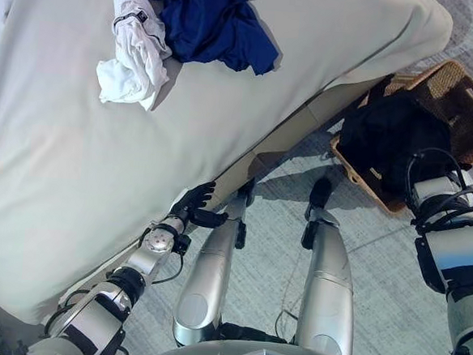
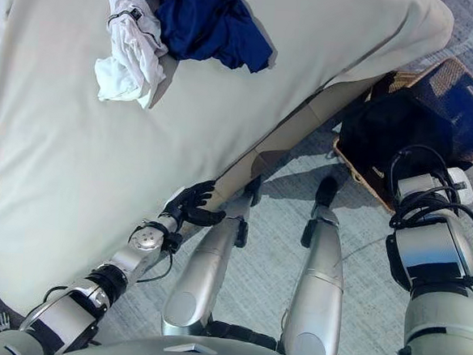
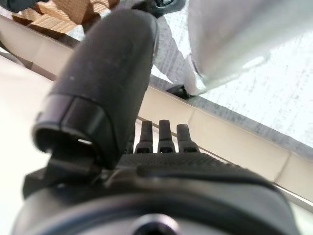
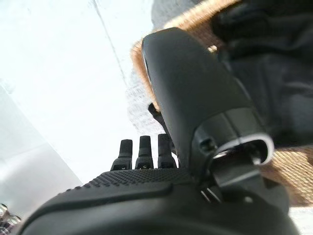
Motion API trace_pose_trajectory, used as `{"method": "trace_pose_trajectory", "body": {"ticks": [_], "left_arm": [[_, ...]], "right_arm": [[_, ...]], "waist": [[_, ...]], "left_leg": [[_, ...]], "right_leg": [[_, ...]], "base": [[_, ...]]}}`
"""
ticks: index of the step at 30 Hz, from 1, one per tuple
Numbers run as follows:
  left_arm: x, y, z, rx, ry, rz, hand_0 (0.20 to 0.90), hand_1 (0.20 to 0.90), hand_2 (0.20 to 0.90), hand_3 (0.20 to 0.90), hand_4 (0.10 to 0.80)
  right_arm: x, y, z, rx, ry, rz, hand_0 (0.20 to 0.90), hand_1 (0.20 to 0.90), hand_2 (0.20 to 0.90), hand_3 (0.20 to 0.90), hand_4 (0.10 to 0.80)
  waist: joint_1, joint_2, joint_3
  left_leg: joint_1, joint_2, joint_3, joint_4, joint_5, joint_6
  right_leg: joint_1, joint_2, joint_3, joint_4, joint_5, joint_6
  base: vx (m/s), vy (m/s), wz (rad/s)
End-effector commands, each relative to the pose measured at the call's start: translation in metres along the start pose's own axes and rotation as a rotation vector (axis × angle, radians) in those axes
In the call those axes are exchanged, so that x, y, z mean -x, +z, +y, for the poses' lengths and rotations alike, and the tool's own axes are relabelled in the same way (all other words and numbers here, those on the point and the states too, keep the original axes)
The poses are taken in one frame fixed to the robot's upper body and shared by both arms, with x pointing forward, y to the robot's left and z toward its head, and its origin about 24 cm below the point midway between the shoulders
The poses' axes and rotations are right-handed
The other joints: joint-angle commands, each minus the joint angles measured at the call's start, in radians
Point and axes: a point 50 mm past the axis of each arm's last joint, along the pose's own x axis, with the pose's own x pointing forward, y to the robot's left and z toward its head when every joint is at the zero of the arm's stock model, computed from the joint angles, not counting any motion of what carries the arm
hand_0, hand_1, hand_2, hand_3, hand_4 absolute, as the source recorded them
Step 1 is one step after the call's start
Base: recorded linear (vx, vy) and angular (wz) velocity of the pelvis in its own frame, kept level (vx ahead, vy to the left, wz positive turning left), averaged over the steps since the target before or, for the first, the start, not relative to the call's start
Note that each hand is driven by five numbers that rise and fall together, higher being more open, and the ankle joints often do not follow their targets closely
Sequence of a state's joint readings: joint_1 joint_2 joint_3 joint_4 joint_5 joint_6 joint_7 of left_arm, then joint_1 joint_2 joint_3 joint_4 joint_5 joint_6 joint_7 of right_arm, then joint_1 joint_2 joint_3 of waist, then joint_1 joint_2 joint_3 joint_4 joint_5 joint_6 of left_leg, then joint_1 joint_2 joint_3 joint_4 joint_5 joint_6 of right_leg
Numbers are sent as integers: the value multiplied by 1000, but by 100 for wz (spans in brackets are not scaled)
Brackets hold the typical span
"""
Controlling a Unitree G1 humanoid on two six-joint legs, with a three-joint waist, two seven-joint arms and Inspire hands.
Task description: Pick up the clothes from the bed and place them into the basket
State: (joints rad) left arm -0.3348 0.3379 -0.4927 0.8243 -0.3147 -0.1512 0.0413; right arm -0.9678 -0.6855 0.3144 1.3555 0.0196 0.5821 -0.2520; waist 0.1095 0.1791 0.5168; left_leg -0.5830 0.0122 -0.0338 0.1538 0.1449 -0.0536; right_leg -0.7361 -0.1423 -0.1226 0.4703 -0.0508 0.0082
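A white garment [image 1: 133, 50] and a navy blue garment [image 1: 208, 19] lie crumpled side by side at the far end of the bed [image 1: 98, 184]. A black garment [image 1: 385, 139] lies in the brown woven basket [image 1: 461, 96] on the floor to the right of the bed. My left hand [image 1: 196, 203] is open and empty at the bed's near edge; its straight fingers show in the left wrist view [image 3: 161, 171]. My right hand [image 4: 161, 196] is open and empty just above the basket [image 4: 195, 14] and the black garment [image 4: 274, 73].
The bed has a cream sheet and a beige side panel [image 1: 297, 125] that runs diagonally. Grey carpet [image 1: 392, 270] covers the floor between the bed and the basket. The basket stands close to the bed's corner.
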Motion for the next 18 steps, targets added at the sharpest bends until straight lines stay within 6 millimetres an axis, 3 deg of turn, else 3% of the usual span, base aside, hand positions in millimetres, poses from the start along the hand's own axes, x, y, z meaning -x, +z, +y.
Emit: {"method": "trace_pose_trajectory", "body": {"ticks": [1,5,9,12,16,18], "left_arm": [[13,-19,21,-27,47,61,900,900,900,900,800],[23,-32,30,-10,72,95,900,900,900,900,800],[33,-48,35,44,121,136,900,900,900,900,800],[35,-57,35,96,156,167,900,900,900,900,800],[37,-66,32,151,184,202,900,900,900,900,800],[40,-74,26,167,190,230,900,900,900,900,800]], "right_arm": [[-15,-26,-37,-36,-163,53,900,900,900,900,800],[-11,-3,-70,-235,-361,-160,900,900,900,900,800],[16,26,-94,-354,-531,-415,900,900,900,900,800],[46,36,-111,-404,-625,-627,900,900,900,900,800],[100,49,-105,-445,-600,-942,900,900,900,900,800],[133,60,-85,-469,-414,-1174,900,900,900,900,800]], "waist": [[-3,-4,3],[-18,-42,3],[-60,-93,3],[-99,-132,3],[-129,-172,-5],[-130,-192,-38]], "left_leg": [[-52,-50,-27,100,-77,56],[0,-36,-24,61,-80,54],[83,-19,-4,4,-77,44],[165,-14,17,-25,-90,43],[258,-17,36,-34,-118,47],[293,-26,40,-39,-129,51]], "right_leg": [[48,76,-28,-23,-16,-21],[107,93,-15,-96,23,-4],[180,110,10,-172,57,10],[255,112,27,-211,59,22],[344,105,44,-238,51,36],[384,92,52,-268,63,43]], "base": [[17,11,8],[19,66,0],[26,196,-21],[25,232,-23],[40,219,-12],[78,208,-7]]}}
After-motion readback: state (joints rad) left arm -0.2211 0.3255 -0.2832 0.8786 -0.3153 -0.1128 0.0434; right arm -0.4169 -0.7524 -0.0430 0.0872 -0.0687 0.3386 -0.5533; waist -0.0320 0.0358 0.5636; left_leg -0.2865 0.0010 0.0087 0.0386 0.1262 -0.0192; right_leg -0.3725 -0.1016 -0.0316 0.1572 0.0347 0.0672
